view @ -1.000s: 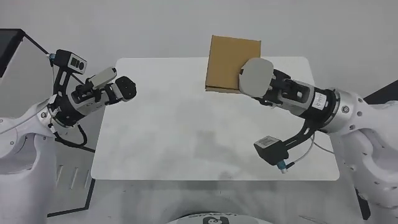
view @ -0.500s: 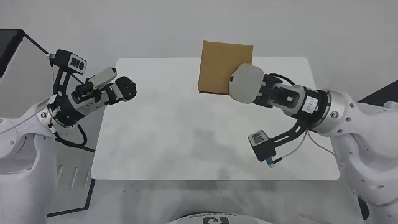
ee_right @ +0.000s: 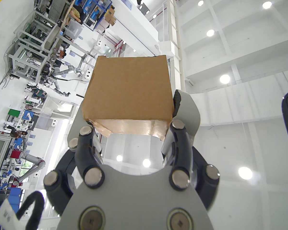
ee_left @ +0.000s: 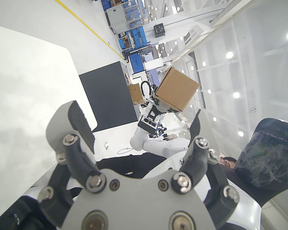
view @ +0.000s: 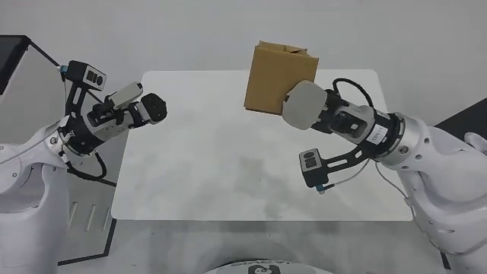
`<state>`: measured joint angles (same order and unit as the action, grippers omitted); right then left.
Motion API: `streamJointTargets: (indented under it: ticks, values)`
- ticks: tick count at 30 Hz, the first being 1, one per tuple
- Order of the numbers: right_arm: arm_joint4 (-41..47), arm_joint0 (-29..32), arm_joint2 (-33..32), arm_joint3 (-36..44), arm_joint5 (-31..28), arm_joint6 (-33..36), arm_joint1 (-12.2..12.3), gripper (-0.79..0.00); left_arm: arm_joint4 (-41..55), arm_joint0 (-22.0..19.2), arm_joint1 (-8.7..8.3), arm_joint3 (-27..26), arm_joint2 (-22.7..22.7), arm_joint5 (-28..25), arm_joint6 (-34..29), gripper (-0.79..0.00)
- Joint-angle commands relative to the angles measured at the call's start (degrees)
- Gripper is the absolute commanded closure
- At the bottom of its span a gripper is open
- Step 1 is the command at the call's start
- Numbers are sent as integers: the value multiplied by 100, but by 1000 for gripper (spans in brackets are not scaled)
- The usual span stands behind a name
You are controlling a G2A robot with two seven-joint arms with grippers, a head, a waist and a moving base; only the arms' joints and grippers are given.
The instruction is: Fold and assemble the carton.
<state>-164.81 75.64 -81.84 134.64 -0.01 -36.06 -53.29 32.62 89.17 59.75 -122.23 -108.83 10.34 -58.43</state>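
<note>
The carton (view: 278,76) is a brown cardboard box held up off the table (view: 228,190), over the far edge at about one o'clock in the top view. It tilts a little. Its far end shows loose flaps at the rim. In the right wrist view the carton (ee_right: 127,89) shows a plain brown face, and the end nearest the camera has a ragged edge with a shiny strip that may be tape.

The right gripper (view: 298,103) is clamped on the carton at its near right corner. One white finger (view: 306,105) lies on the upper face. In the right wrist view the right gripper (ee_right: 130,113) has one finger (ee_right: 184,107) pressed against the side of the carton, and the other is partly hidden behind the cardboard.

The left gripper (view: 156,106) sits at about nine o'clock, just past the left edge of the table and well apart from the carton. In the left wrist view the left gripper (ee_left: 136,116) has its fingers spread wide with nothing between them, and the carton (ee_left: 177,89) shows farther off, clear of the table (ee_left: 26,72).
</note>
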Motion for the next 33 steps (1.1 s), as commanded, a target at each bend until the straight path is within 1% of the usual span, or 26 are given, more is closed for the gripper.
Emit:
streamJointTargets:
  ticks: [1,3,7,13,24,26,31,33]
  values:
    - [-456,-28,-22,0,170,-140,19,0,0,0,0,0,0,0,0,-785]
    - [-569,42,11,0,408,13,9,0,0,0,0,0,0,0,0,-785]
    - [-1119,223,-42,0,926,322,4,0,0,0,0,0,0,0,0,-785]
    - [-1119,272,-393,0,1496,311,81,0,0,0,0,0,0,0,0,-785]
    - [-1119,298,-460,0,1589,307,104,0,0,0,0,0,0,0,0,-785]
    - [-1119,278,-515,0,1738,312,108,0,0,0,0,0,0,0,0,-785]
    - [-1119,215,-846,0,2072,-64,172,0,0,0,0,0,0,0,0,-785]
    - [-1119,253,-921,0,2161,-80,186,0,0,0,0,0,0,0,0,-785]
